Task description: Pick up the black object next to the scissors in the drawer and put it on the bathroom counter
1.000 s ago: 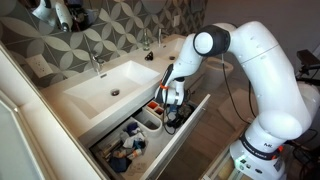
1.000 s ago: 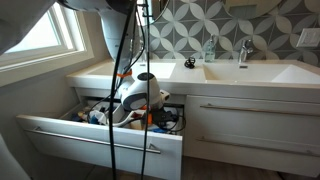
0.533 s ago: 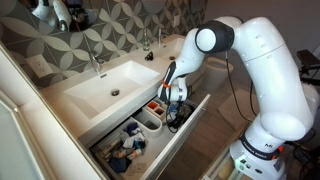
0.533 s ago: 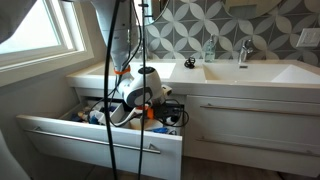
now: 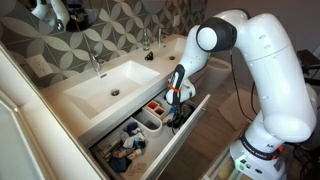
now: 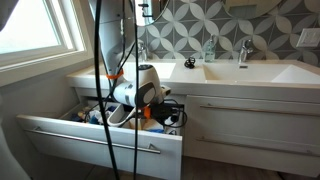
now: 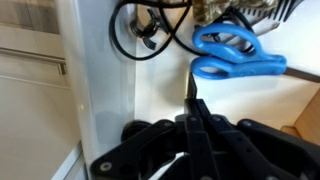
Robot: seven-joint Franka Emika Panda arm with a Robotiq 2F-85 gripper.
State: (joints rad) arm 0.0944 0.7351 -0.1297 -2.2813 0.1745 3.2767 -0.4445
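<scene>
We read the gripper (image 7: 192, 105) as clenched: in the wrist view its fingertips are drawn together just below the handles of the blue scissors (image 7: 235, 55), and we cannot tell whether anything thin is pinched between them. The black object (image 7: 145, 30) that we take for the target, a looped, corded thing, lies in the drawer (image 5: 185, 128) just beside the scissors, on their side toward the white drawer wall (image 7: 100, 90), apart from the fingertips. The main risk, as we judge it, is that the arm rises with nothing in its grip, because the fingers met short of the loop. If the grip does have part of it, the cord could catch on the scissors' handles and drag them up or tip them. A lift straight up from the scissors should clear the edge of the bathroom counter (image 6: 82, 78), since the gripper sits out in front of it in both exterior views.
</scene>
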